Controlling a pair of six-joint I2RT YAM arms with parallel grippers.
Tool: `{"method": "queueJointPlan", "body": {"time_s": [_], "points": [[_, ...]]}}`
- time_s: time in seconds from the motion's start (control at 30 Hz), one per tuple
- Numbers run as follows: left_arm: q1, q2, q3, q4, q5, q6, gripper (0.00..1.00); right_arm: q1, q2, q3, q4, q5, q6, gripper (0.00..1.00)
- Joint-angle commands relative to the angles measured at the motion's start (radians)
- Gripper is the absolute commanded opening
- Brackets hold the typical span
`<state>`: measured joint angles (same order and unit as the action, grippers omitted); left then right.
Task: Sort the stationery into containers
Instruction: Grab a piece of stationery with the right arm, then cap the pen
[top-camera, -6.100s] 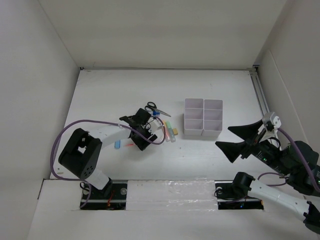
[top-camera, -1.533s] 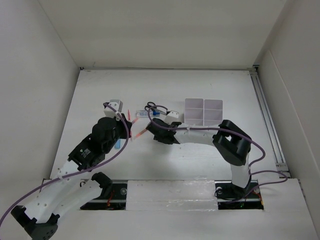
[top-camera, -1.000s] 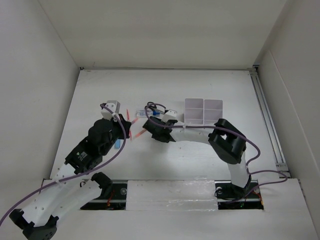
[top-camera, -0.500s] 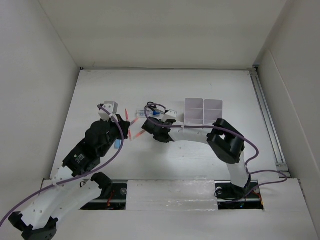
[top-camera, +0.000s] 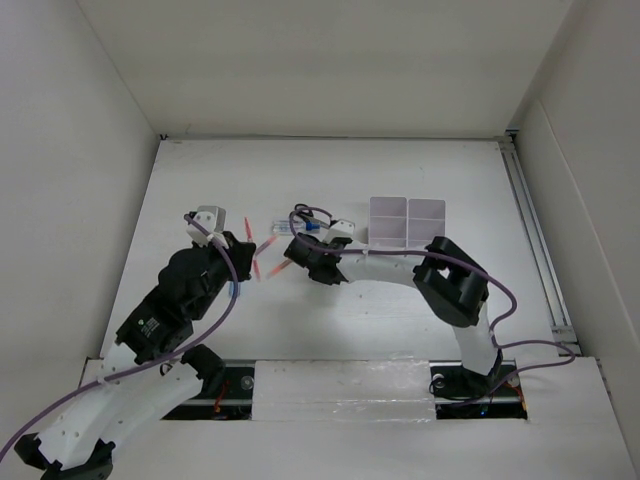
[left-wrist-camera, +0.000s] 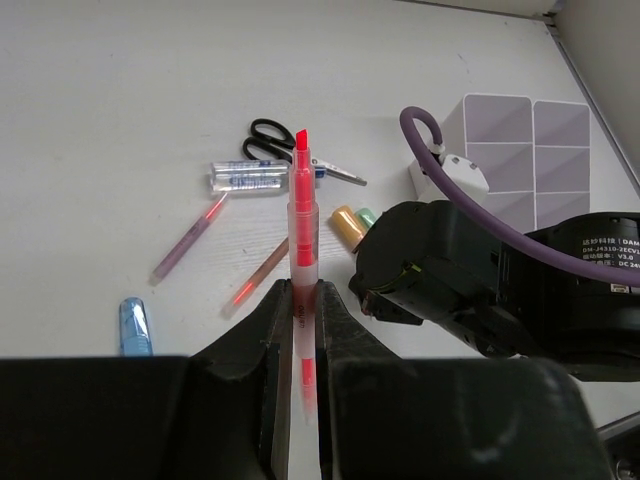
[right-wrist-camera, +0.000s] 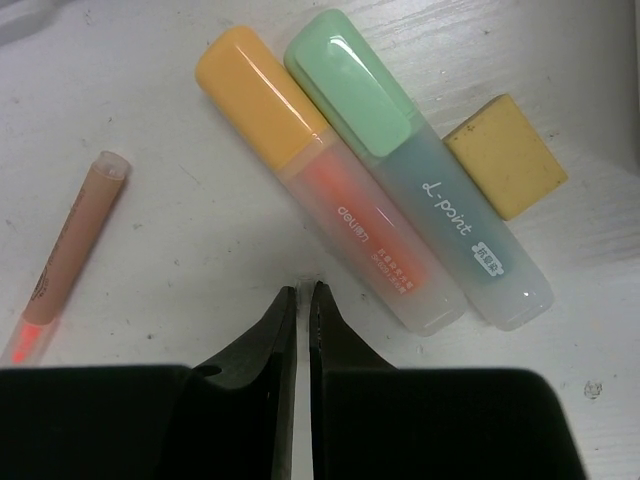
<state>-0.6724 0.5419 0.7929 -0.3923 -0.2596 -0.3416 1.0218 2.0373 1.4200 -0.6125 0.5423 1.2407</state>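
My left gripper (left-wrist-camera: 303, 305) pinches red highlighter (left-wrist-camera: 301, 215) near its middle | right gripper (right-wrist-camera: 302, 305) pressed together, between me and organiser (left-wrist-camera: 540, 140) | risk: collision, highlighter swivels loose

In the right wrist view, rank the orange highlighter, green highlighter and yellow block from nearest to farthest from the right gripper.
1. Orange highlighter, just ahead of the right gripper.
2. Green highlighter, alongside it, farther right.
3. Yellow block, past the green one, upper right.
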Motion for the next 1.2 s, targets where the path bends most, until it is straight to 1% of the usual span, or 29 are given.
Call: {"method": "queueJointPlan", "body": {"time_s": [0.0, 0.13, 0.23, 0.27, 0.37, 0.4, 0.47, 0.5, 0.53, 0.57, 0.63, 0.67, 0.7, 0.73, 0.77, 0.8, 0.87, 0.9, 0.97, 1.0, 1.03, 1.07, 1.17], "points": [[-0.003, -0.011, -0.004, 0.035, -0.003, 0.01, 0.0, -0.005, 0.106, -0.033, -0.093, -0.096, -0.006, 0.0], [-0.003, -0.011, -0.004, 0.035, -0.003, 0.01, 0.0, -0.005, 0.031, -0.084, -0.053, -0.085, -0.006, 0.0], [-0.003, -0.002, -0.004, 0.035, 0.006, 0.01, 0.0, -0.014, -0.075, -0.128, 0.032, -0.076, -0.072, 0.0], [-0.003, -0.002, -0.004, 0.035, 0.019, 0.01, 0.0, -0.014, -0.133, -0.128, 0.051, -0.064, -0.114, 0.0], [-0.003, -0.016, -0.015, 0.056, 0.074, 0.019, 0.0, -0.025, -0.21, -0.153, 0.127, -0.053, -0.191, 0.0], [-0.003, -0.026, -0.015, 0.056, 0.089, 0.03, 0.0, -0.034, -0.259, -0.153, 0.155, -0.053, -0.257, 0.0], [-0.003, -0.026, -0.026, 0.082, 0.143, 0.039, 0.0, -0.061, -0.311, -0.191, 0.238, -0.062, -0.321, 0.0], [-0.003, -0.026, -0.026, 0.082, 0.163, 0.05, 0.0, -0.071, -0.372, -0.211, 0.293, -0.077, -0.415, 0.0], [-0.003, -0.013, -0.026, 0.092, 0.202, 0.05, 0.0, -0.08, -0.402, -0.229, 0.381, -0.103, -0.45, 0.0], [-0.003, -0.001, -0.026, 0.092, 0.227, 0.059, 0.0, -0.11, -0.429, -0.26, 0.432, -0.126, -0.498, 0.0], [-0.003, 0.03, -0.015, 0.102, 0.287, 0.072, 0.0, -0.146, -0.498, -0.27, 0.488, -0.16, -0.597, 0.0], [-0.003, 0.064, -0.015, 0.115, 0.374, 0.087, 0.0, -0.182, -0.518, -0.27, 0.532, -0.198, -0.634, 0.0], [-0.003, 0.079, -0.006, 0.115, 0.426, 0.096, 0.0, -0.201, -0.538, -0.27, 0.568, -0.229, -0.68, 0.0], [-0.003, 0.092, -0.006, 0.134, 0.481, 0.111, 0.0, -0.218, -0.57, -0.27, 0.589, -0.252, -0.749, 0.0], [-0.003, 0.104, -0.006, 0.177, 0.607, 0.112, 0.0, -0.233, -0.584, -0.27, 0.611, -0.295, -0.779, 0.0], [-0.003, 0.104, -0.015, 0.2, 0.666, 0.121, 0.0, -0.258, -0.598, -0.256, 0.625, -0.309, -0.809, 0.0], [-0.003, 0.095, -0.015, 0.225, 0.738, 0.135, 0.0, -0.279, -0.641, -0.242, 0.635, -0.309, -0.875, 0.0], [-0.003, 0.08, -0.015, 0.239, 0.762, 0.135, 0.0, -0.313, -0.652, -0.233, 0.66, -0.37, -0.897, 0.0], [-0.003, 0.061, -0.037, 0.266, 0.796, 0.135, 0.0, -0.357, -0.661, -0.222, 0.669, -0.453, -0.908, 0.0], [-0.003, 0.061, -0.037, 0.291, 0.836, 0.135, 0.0, -0.377, -0.672, -0.211, 0.7, -0.567, -0.908, 0.0], [-0.003, 0.061, -0.037, 0.291, 0.858, 0.135, 0.0, -0.408, -0.672, -0.211, 0.718, -0.617, -0.908, 0.0], [-0.003, 0.061, -0.037, 0.306, 0.875, 0.135, 0.0, -0.408, -0.684, -0.211, 0.74, -0.658, -0.897, 0.0], [-0.003, 0.081, -0.037, 0.328, 0.922, 0.115, 0.0, -0.419, -0.733, -0.283, 0.88, -0.8, -0.845, 0.0]]}}
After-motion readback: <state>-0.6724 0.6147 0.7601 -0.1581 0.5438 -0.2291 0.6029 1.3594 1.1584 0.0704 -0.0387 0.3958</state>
